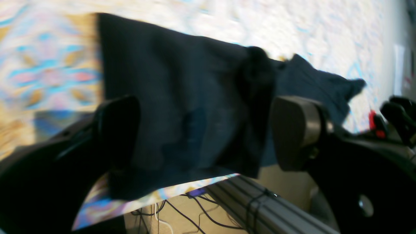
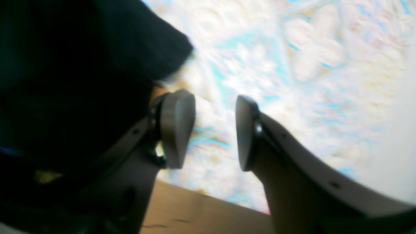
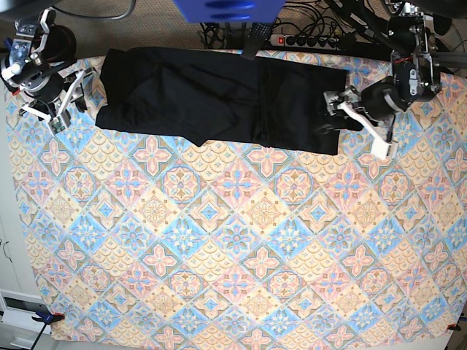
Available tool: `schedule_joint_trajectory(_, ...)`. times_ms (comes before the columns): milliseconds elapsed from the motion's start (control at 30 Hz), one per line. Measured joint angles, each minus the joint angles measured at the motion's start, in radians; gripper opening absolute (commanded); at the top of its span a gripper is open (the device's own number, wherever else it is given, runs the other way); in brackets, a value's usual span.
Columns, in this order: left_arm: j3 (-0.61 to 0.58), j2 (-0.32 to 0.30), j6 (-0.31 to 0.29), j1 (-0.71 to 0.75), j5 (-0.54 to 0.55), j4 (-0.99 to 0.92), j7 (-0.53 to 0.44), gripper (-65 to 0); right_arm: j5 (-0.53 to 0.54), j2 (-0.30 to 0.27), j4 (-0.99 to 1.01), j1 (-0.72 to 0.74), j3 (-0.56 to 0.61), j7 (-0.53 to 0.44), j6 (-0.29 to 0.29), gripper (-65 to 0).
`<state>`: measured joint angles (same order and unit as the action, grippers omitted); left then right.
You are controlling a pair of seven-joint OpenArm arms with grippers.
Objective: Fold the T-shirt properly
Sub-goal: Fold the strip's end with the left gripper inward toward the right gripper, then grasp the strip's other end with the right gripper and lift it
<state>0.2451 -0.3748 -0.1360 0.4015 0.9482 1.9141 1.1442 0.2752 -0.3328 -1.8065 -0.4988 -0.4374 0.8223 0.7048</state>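
With the T-shirt [image 3: 219, 102] lying as a long band along the far edge of the patterned surface [image 3: 233, 248], the left gripper [image 3: 349, 115] gapes empty at one end and the right gripper [image 3: 64, 98], jaws apart, holds nothing at the other, so the lengthwise fold seems finished and the next move likely calls for gripping one end.

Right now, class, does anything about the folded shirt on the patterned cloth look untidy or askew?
Yes. The plain black cotton T-shirt lies as a long band along the far edge of the patterned tablecloth, but its near edge is uneven: a flap sags out near the middle.
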Motion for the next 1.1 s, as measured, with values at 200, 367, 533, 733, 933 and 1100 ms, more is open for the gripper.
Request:
schedule_joint_trajectory(200, 0.0, -0.008, 0.0, -0.002, 0.002, -0.036, 0.0, -0.8, 0.151, -0.008, 0.006, 0.005, -0.067, 0.144, -0.016, -24.6)
schedule_joint_trajectory(367, 0.0, -0.01, 0.0, -0.003, -0.001, -0.037, 0.0, -0.8, 0.232, -0.003, 0.006, 0.003, -0.055, 0.171, -0.006, -21.7)
schedule_joint_trajectory(533, -0.001, -0.008, 0.0, -0.003, 0.002, -0.037, 0.002, -0.8, 0.319, -0.005, 0.061, 0.003, -0.055, 0.224, -0.009, -21.6)
schedule_joint_trajectory(733, -0.001, -0.008, 0.0, -0.002, -0.001, -0.037, 0.001, -0.8, 0.377, -0.003, 0.11, 0.001, -0.055, 0.26, -0.01, -21.5)
schedule_joint_trajectory(933, -0.022, -0.011, 0.0, -0.003, -0.005, -0.037, 0.0, -0.8, 0.468, -0.004, 0.111, 0.008, -0.014, 0.275, -0.009, -21.5)
schedule_joint_trajectory(1100, -0.038, -0.009, -0.002, -0.005, -0.001, -0.037, 0.0, -0.8, 0.467, -0.004, 0.112, 0.084, 0.059, 0.278, -0.01, -21.5)
